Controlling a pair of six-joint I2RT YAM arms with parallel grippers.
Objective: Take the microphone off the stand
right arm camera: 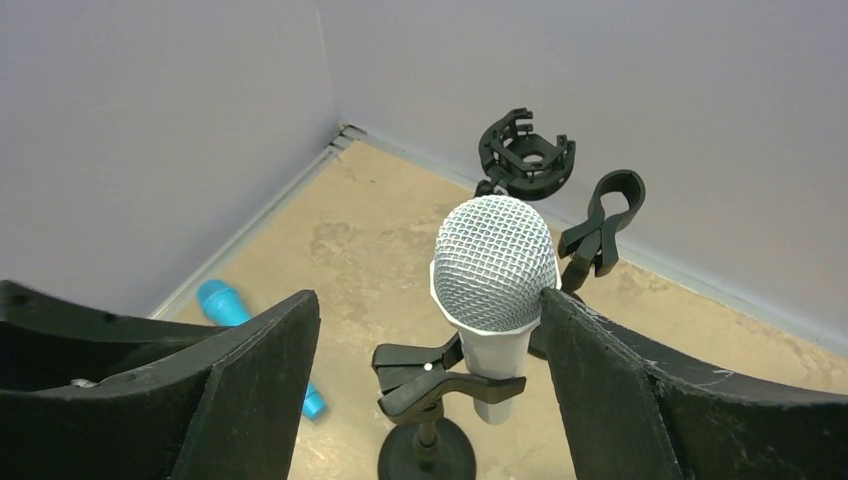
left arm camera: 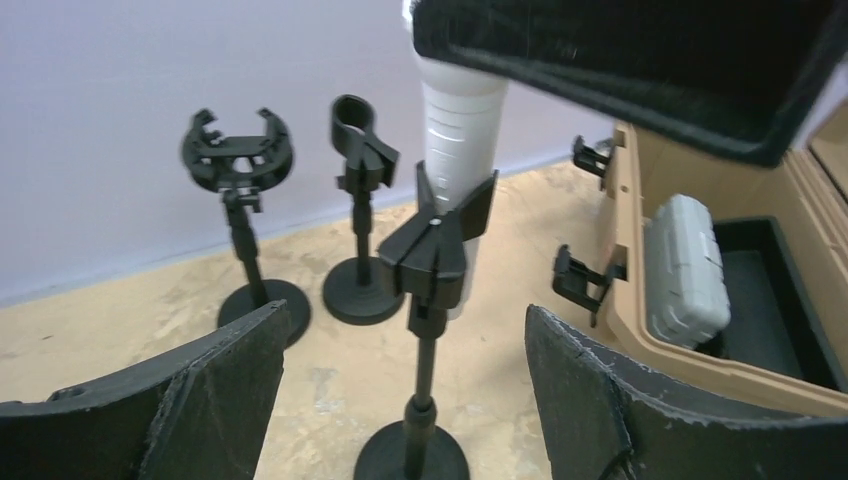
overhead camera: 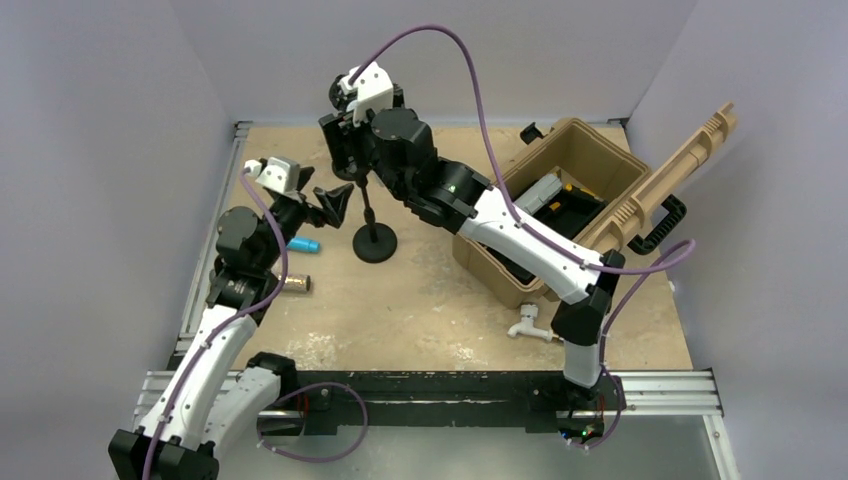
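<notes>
The microphone (right arm camera: 495, 265) has a silver mesh head and a white body (left arm camera: 461, 125). It stands upright in the black spring clip (right arm camera: 445, 385) of a round-based stand (left arm camera: 425, 330). My right gripper (right arm camera: 428, 300) is open and straddles the microphone's head from the side. Its right finger (right arm camera: 600, 390) lies against or very near the mesh, and the left finger (right arm camera: 250, 390) is well clear. My left gripper (left arm camera: 405, 312) is open, low in front of the stand's pole, touching nothing. In the top view the right arm (overhead camera: 400, 140) hides the microphone; the stand's base (overhead camera: 375, 242) shows.
Two empty stands stand behind: a ring shock mount (left arm camera: 238, 155) and a clip (left arm camera: 360, 135). A blue microphone (right arm camera: 225, 305) lies on the table to the left. An open tan case (overhead camera: 560, 200) holding a grey box (left arm camera: 680, 270) sits to the right. A small white part (overhead camera: 528, 325) lies near the front.
</notes>
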